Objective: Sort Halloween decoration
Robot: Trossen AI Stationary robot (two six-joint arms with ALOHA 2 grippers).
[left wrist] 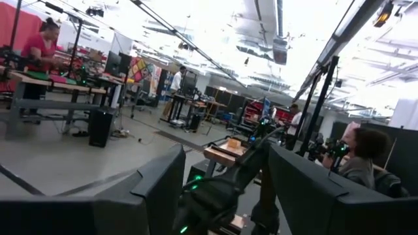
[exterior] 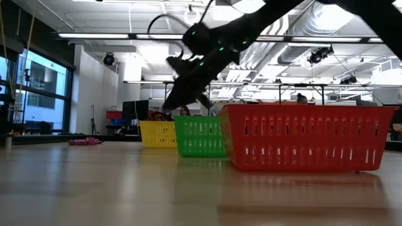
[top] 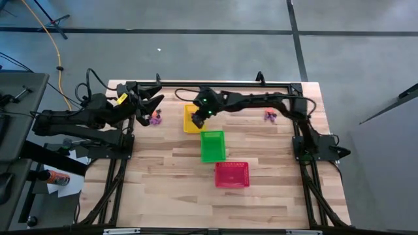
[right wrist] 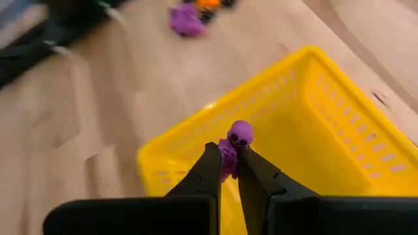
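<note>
Right pincer [right wrist: 227,171] angled down over yellow basket [right wrist: 339,140], gripping purple skull trinket [right wrist: 239,134].

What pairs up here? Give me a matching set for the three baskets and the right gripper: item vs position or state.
Items:
1. yellow basket
2. green basket
3. red basket
4. right gripper

States:
A. middle of the basket row
B. shut on a purple trinket
C. nearest the table's front edge
D. directly under the right gripper

Pairs: 1-D, 2-A, 3-C, 4-B
</note>
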